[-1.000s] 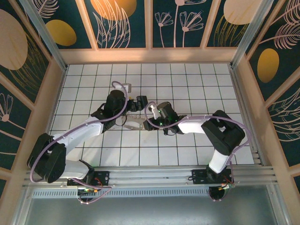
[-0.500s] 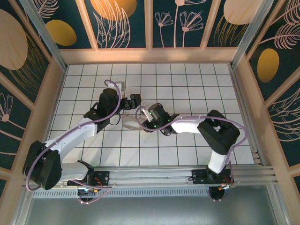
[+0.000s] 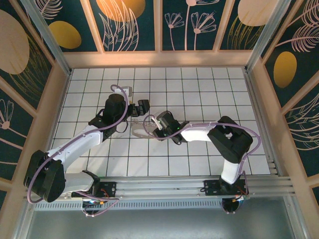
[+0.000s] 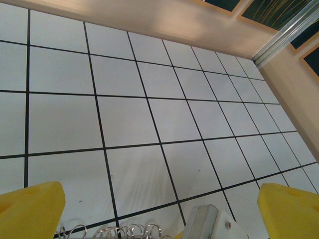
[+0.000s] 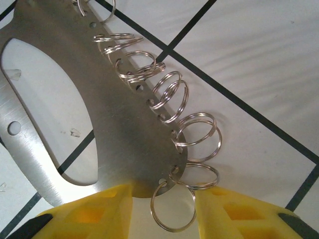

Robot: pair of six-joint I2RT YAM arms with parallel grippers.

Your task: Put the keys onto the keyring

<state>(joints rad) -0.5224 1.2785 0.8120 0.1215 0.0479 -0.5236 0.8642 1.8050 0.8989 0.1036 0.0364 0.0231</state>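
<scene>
The keyring (image 5: pixel 75 99) is a flat silvery oval plate lying on the tiled floor, with several small split rings (image 5: pixel 172 94) hanging along one edge. My right gripper (image 5: pixel 164 209) has its yellow fingers (image 5: pixel 84 214) part open at the plate's near end, with one ring between them. From above, the keyring (image 3: pixel 139 130) lies just left of my right gripper (image 3: pixel 152 130). My left gripper (image 3: pixel 144 109) hovers beyond it, wide open. In its wrist view, that gripper (image 4: pixel 159 214) has bare tiles between its fingers, and the split rings (image 4: pixel 119 231) show at the bottom edge. The keys are out of view.
A small pale part sits on the left wrist, partly under its cable. The wooden back wall (image 4: pixel 164 20) and side walls (image 3: pixel 261 99) close in the tiled floor (image 3: pixel 199 89). A white part of the right wrist (image 4: pixel 209 224) sits close below the left gripper.
The right gripper has turned and narrowed its jaws around the keyring's end. The left arm has drawn back to the left, its gripper still open.
</scene>
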